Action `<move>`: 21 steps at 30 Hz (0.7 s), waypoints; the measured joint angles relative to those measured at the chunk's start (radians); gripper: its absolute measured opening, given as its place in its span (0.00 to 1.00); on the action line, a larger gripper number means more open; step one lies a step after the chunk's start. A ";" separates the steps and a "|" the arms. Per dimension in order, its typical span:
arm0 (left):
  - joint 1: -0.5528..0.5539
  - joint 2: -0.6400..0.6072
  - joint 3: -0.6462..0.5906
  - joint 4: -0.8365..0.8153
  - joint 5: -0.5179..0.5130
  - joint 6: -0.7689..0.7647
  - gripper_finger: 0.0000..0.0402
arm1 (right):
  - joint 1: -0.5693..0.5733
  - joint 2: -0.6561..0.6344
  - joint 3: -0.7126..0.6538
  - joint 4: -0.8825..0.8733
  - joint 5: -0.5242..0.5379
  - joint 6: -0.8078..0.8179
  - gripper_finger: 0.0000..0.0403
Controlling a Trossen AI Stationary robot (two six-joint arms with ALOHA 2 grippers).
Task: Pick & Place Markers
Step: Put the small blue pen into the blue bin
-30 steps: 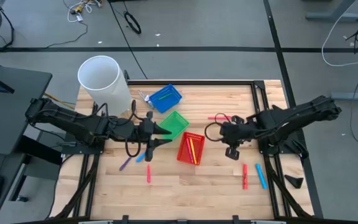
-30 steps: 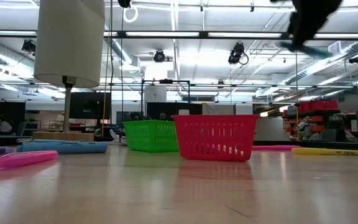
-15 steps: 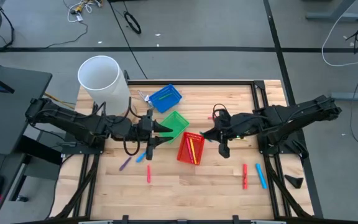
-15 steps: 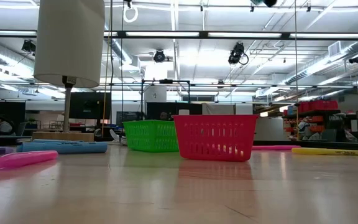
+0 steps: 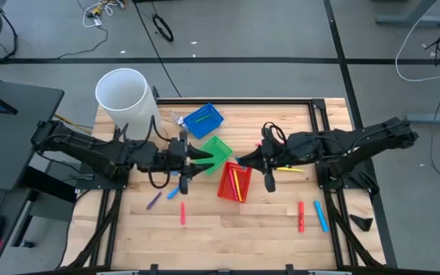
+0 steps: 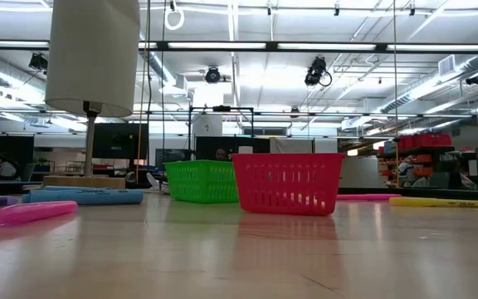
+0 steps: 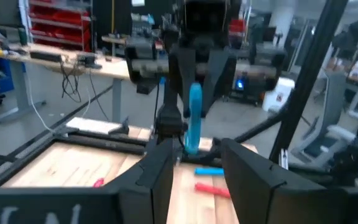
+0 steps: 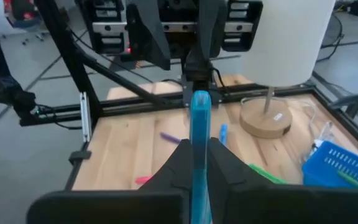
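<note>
My right gripper (image 5: 243, 162) hangs above the far corner of the red basket (image 5: 234, 182), shut on a light blue marker (image 8: 199, 112). It points toward my left gripper (image 5: 202, 156), which stands open and holds nothing, above the green basket (image 5: 215, 151). The left wrist view shows the same marker (image 7: 194, 118) a short way ahead of my left fingers. Loose markers lie flat on the table: pink (image 5: 182, 212), purple (image 5: 153, 201) and blue (image 5: 173, 192) at the left, red (image 5: 301, 216), blue (image 5: 321, 215) and yellow (image 5: 289, 169) at the right. Both grippers are above the low view. My right gripper pinches the blue marker's barrel (image 8: 199, 134) between its two fingers. The marker runs roughly along the fingers and sticks out past their tips (image 7: 194, 99). The fingers come nearly level from the table's right side, tipped a little down. The marker is lifted clear of table and baskets.
The red basket holds yellow and red markers. A blue basket (image 5: 203, 121) stands at the far side, beside a tall white cylinder (image 5: 126, 99) on a round wooden stand (image 8: 265, 121). The near half of the wooden table (image 5: 235, 229) is bare between the two marker groups.
My right gripper has risen with the blue marker, out of the top of the low view. It has gone toward the table's left, toward the red basket and my left gripper, and has tipped up from pointing down to nearly level. It has stayed shut on the marker.
</note>
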 joint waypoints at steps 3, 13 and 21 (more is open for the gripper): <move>0.003 0.005 0.000 0.052 -0.013 0.001 0.35 | -0.004 0.023 0.000 0.045 -0.005 -0.010 0.04; 0.021 0.049 0.000 0.134 0.009 0.041 0.35 | -0.005 0.057 0.000 0.113 -0.019 -0.034 0.02; 0.020 0.059 0.005 0.135 0.011 0.044 0.35 | -0.006 0.057 0.000 0.103 -0.019 -0.040 0.03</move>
